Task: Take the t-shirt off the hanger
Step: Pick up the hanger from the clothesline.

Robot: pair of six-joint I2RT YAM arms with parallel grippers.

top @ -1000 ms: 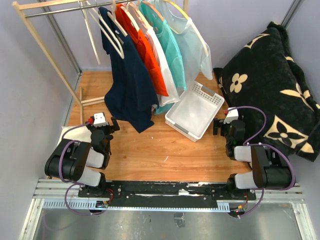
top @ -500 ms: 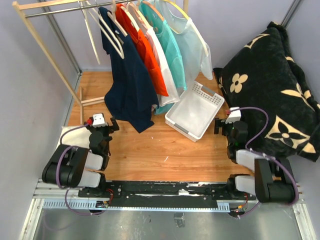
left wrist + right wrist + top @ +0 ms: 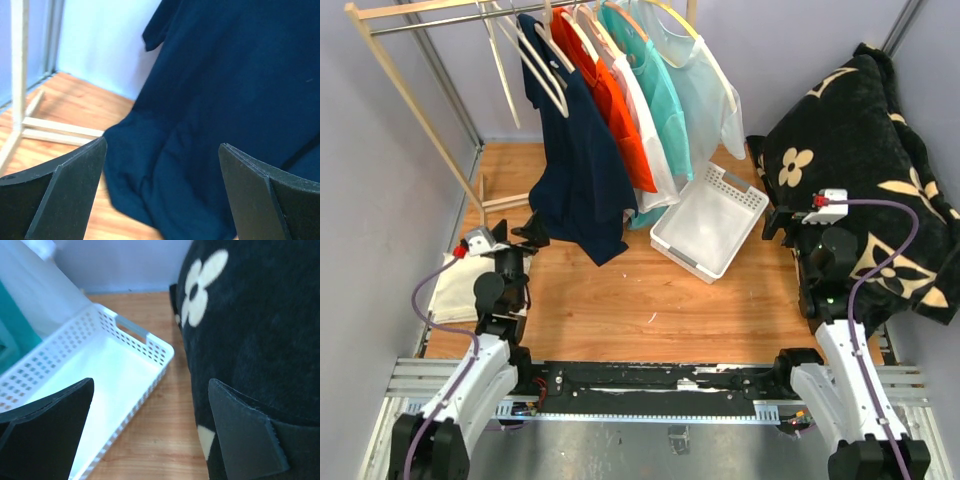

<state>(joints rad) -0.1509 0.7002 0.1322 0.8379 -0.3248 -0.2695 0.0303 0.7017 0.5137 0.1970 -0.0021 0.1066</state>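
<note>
Plainly, left gripper [image 3: 162, 146] gapes empty facing the navy t-shirt [image 3: 225, 75], right gripper [image 3: 151, 383] likewise empty but facing the black flowered blanket

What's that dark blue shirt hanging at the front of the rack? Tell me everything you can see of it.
The navy t-shirt is a plain, short-sleeved dark blue top of soft-looking cloth, with loose folds near the hem. It hangs on a white hanger from the rack's rail, first in the row, close against an orange shirt. Its hem droops low toward the wooden tabletop. The left arm's fingers stand open facing it, not touching it.
</note>
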